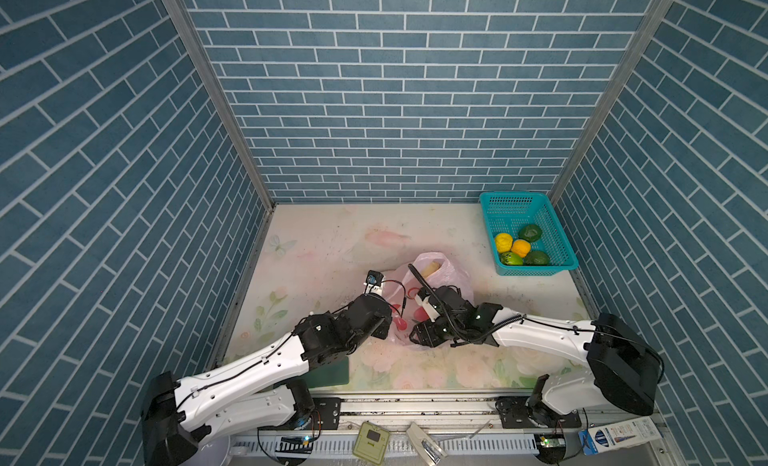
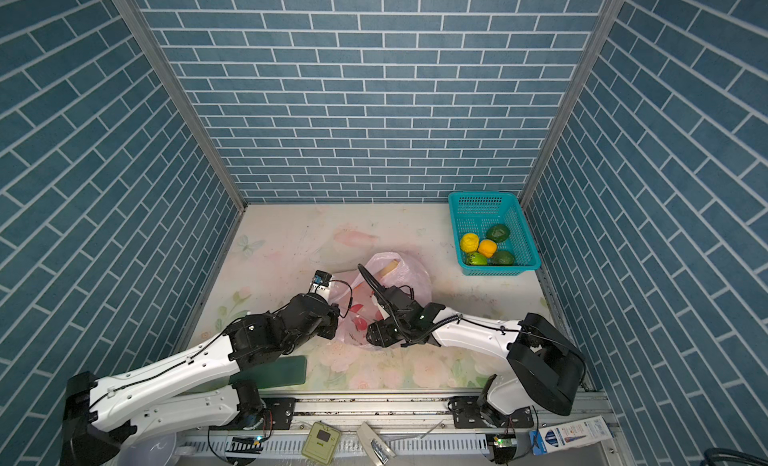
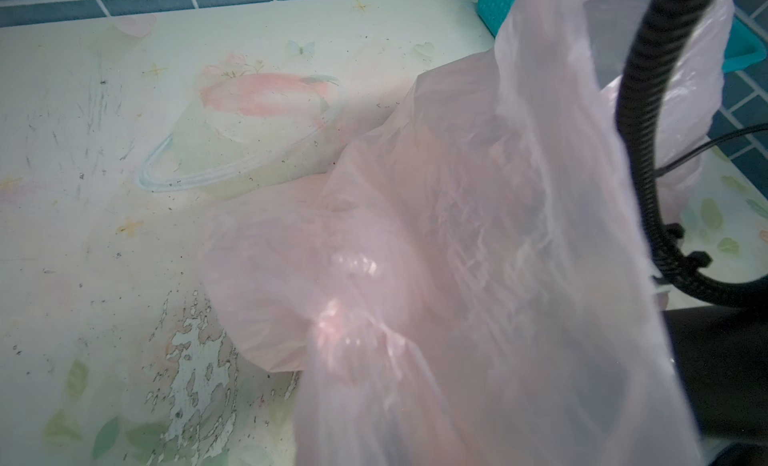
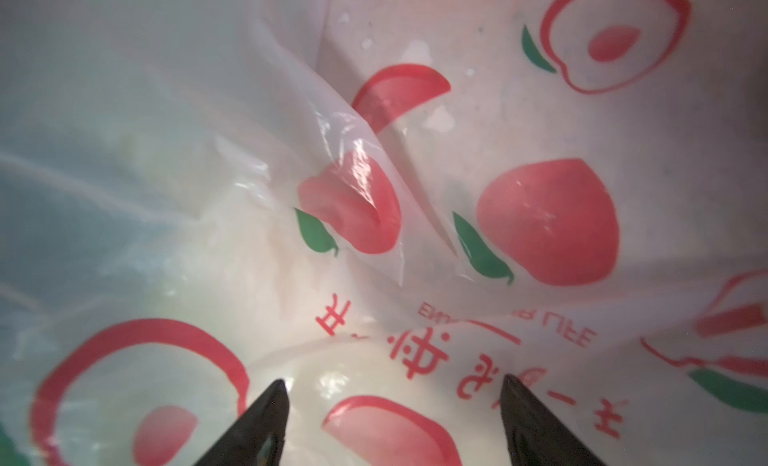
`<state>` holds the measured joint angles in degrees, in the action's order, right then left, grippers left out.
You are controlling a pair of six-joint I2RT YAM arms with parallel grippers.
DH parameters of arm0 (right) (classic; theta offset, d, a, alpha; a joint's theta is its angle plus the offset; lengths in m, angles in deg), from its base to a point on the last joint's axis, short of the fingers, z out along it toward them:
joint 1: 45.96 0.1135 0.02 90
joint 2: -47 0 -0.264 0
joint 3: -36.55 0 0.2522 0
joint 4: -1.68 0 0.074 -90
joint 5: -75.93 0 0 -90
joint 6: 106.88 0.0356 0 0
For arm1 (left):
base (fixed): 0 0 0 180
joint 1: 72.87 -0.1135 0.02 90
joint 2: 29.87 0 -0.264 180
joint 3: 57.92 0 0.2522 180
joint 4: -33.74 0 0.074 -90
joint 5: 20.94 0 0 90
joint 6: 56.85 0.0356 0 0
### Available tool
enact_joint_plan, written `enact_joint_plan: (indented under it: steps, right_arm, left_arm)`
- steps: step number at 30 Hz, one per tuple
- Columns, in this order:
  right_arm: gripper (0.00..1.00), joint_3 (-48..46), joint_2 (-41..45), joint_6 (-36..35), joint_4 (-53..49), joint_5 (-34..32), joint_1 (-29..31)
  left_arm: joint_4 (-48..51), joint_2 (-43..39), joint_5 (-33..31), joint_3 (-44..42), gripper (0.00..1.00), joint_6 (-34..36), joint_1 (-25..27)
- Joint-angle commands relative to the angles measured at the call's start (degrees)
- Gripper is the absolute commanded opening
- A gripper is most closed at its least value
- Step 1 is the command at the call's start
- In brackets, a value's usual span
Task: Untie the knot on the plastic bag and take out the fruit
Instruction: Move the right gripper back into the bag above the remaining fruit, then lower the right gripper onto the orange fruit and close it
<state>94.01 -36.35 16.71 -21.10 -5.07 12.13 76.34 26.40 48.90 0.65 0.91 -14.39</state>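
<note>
So the right gripper (image 4: pixel 395 422) is seen spread wide, pushed right up against the printed film of the plastic bag (image 1: pixel 451 276). Two black fingertips (image 4: pixel 274 418) are counted, with whitish film (image 4: pixel 332 385) showing between them and bag print lying across it. Contact can't be made out tbh. The left gripper (image 1: pixel 383 324) is clenched shut at the bag's left edge, but its fingers are hidden behind pink film in the left wrist view, so whether plastic is pinched can't be told. One bag is counted, slumped mid-table between the two arms, with a pale tan lump (image 1: pixel 432 269) seen at its far end. Red blobs show through the film, print or fruit, hard to say. Further out, one teal basket (image 1: pixel 511 195) is parked in the far right corner of the table (image 1: pixel 332 243). Five fruit are counted in it: two dark green (image 1: pixel 530 232), one light green, one yellow, one orange. The bag's near side is covered by both wrists in both top views
</note>
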Motion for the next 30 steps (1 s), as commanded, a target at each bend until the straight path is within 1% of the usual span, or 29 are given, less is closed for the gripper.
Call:
enact_joint_plan:
  steps: [1, 4, 6, 8, 11, 15, 22, 30]
  right_arm:
    - [0.8, 3.4, -2.6, 6.3, 7.3, -5.5, 0.1]
    - [0.82, 7.8, -5.8, 8.6, 9.1, -10.3, 0.0]
    - [0.84, 10.6, -8.2, 11.4, 10.3, -13.0, -0.1]
    - [0.85, 11.7, -10.4, 14.9, 14.6, -15.1, -0.3]
    - [0.89, 13.2, -13.6, 18.9, 20.1, -17.0, -0.4]
    - [0.91, 14.2, -18.1, 22.1, 24.9, -18.0, -1.4]
    - [0.92, 14.9, -25.1, 23.9, 33.8, -22.7, -1.9]
    - [0.93, 20.1, -31.1, 24.1, 35.0, -25.0, -1.9]
  left_arm:
    - [1.6, 0.5, -0.5, 2.1, 0.0, 2.0, -0.9]
    - [1.8, 1.0, -0.1, 2.5, 0.0, 3.3, -1.0]
    - [1.7, 1.0, 0.1, 2.6, 0.0, 3.8, -1.2]
    - [1.5, 1.0, 0.5, 2.6, 0.0, 4.4, -1.5]
    - [1.1, 1.3, 1.1, 2.6, 0.0, 5.0, -2.0]
    - [0.2, 1.6, 2.0, 2.6, 0.0, 5.7, -2.6]
    - [-1.2, 1.4, 2.7, 2.0, 0.0, 6.2, -3.2]
    - [-2.4, 1.8, 4.9, 2.0, 0.0, 6.5, -3.6]
